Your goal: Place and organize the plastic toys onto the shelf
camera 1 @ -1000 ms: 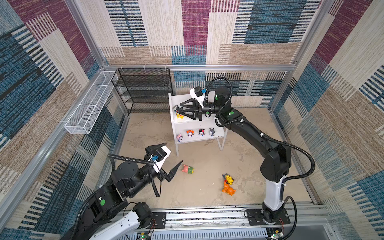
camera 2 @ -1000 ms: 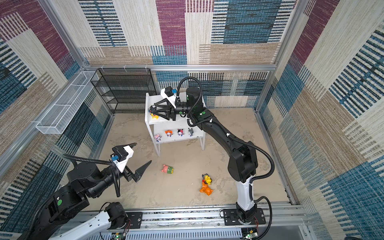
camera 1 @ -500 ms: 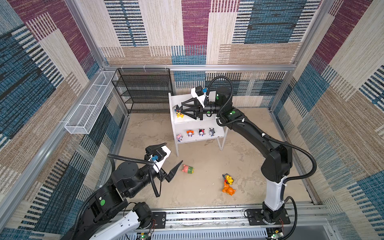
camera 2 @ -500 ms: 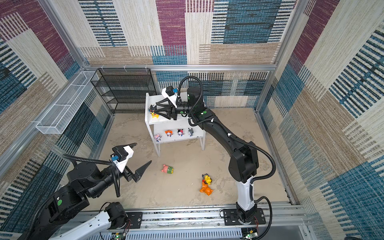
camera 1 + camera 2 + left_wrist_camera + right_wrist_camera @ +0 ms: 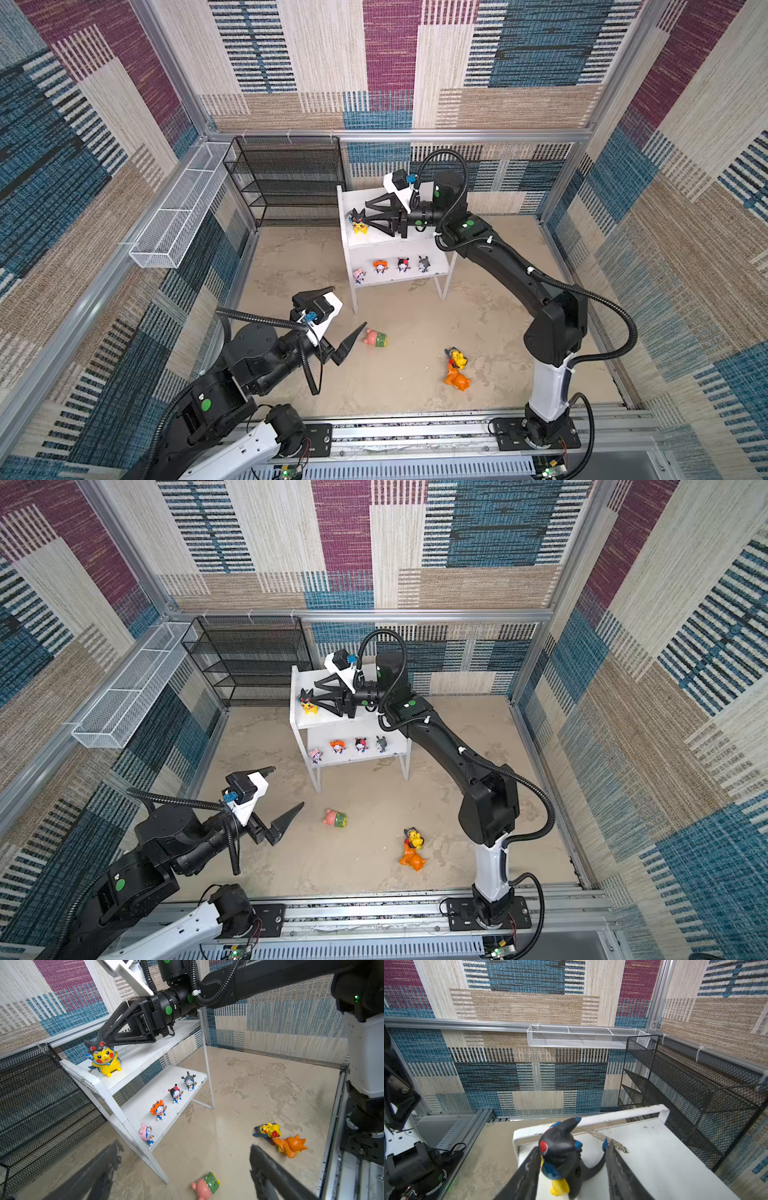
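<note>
Right claw (image 5: 573, 1147) stands part open astride the black-hooded toy (image 5: 105, 1057); one finger (image 5: 528, 1169) touches the hood, the other lies by the tail tip; whether it grips, I cannot tell. The toy stands upright on the top board of the shelf (image 5: 149, 1053), near the front edge and end panel; a pull-back that snags hood or tail would likely tip it to the floor; opening wider first looks safer. Four tiny toys (image 5: 159, 1108) line the lower board; a falling toy could scatter them. Left claw (image 5: 349, 305) hovers wide open, empty, near the pink toy (image 5: 376, 338) on the floor; two more toys (image 5: 457, 379) lie touching, apt to drag each other.
</note>
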`<state>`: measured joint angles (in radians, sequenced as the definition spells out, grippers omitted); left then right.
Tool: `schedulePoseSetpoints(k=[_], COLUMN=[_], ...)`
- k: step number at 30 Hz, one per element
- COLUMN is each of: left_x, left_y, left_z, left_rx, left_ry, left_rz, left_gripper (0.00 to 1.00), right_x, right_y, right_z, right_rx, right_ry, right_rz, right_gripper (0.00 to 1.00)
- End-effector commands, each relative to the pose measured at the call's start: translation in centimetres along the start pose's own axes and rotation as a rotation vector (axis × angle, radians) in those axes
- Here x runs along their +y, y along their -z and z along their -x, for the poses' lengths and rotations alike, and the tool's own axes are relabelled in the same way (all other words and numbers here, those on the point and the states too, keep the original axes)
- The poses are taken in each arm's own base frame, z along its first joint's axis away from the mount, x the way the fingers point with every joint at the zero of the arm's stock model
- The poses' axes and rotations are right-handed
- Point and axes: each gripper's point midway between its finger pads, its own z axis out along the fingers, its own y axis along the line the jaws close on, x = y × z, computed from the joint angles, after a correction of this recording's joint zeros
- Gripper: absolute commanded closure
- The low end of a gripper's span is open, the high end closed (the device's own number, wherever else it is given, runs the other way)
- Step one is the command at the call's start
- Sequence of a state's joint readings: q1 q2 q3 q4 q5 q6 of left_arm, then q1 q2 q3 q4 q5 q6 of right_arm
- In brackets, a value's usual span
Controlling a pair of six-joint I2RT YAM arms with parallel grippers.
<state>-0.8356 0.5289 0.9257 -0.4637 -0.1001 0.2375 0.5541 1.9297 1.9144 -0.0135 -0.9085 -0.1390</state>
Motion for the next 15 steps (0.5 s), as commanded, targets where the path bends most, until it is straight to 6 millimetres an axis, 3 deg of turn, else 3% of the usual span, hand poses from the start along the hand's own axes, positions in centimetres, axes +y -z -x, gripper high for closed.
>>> schedulePoseSetpoints(k=[1, 10, 15], left_x=[0.1, 0.2, 0.3], left_y=[0.0, -0.1, 0.0], left_z=[0.6, 0.1, -0.8], left_rx=[-0.027, -0.008, 0.021], left_ry=[-0.008, -0.006, -0.003], left_rz=[0.006, 0.015, 0.023], left_gripper=[0.01, 0.01, 0.01], right_x=[0.5, 3.9, 7.2], right_y=[0.6, 3.4, 4.8], right_z=[1.6, 3.5, 2.1], right_rx=[-0.012, -0.003, 0.051], right_ry=[0.036, 0.073, 0.072], right_rz=[-0.009, -0.035, -0.111], right_gripper=[0.45, 0.25, 0.15])
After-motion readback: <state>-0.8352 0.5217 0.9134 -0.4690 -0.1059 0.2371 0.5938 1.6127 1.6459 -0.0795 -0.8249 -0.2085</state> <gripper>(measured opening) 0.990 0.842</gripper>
